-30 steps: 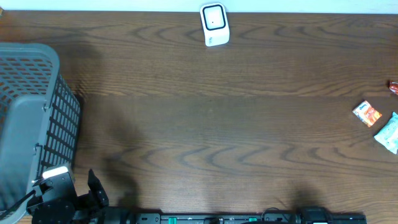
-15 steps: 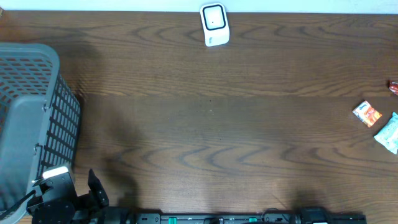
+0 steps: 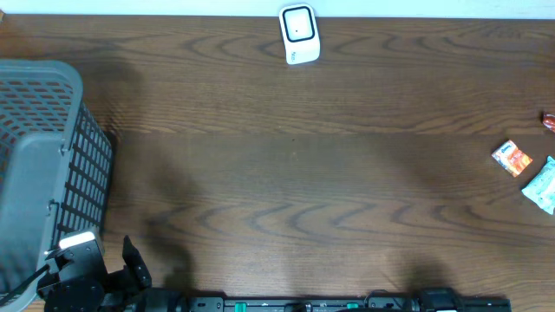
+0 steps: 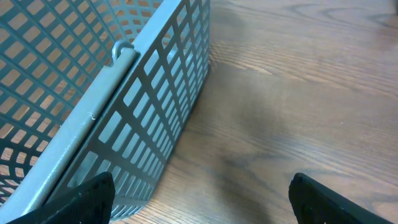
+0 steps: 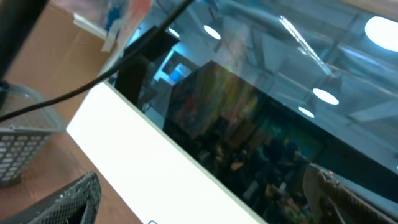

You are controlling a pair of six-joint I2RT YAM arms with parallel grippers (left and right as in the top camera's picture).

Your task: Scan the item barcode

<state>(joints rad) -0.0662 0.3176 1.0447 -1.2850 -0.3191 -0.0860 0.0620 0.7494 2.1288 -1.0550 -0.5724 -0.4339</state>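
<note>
Far left of the white scanner [image 3: 300,35], nearer the robot's side of the wooden table [image 3: 286,173], a grey mesh basket [image 3: 39,165] is sitting. The left gripper [image 4: 200,198] is hanging just beside the basket's wall, well apart from the scanner. Its jaws are standing wide apart, gripping nothing, with bare wood showing between them. The right gripper [image 5: 202,190], seen only by its own wrist camera, is pointing up at a dark glass panel [image 5: 261,124], jaws spread wide and nothing in them. Far right of the scanner, an orange-and-white packet [image 3: 512,158] and a pale teal packet [image 3: 542,185] are lying near each other at the table's edge, with a red scrap [image 3: 548,120] showing just beyond.
</note>
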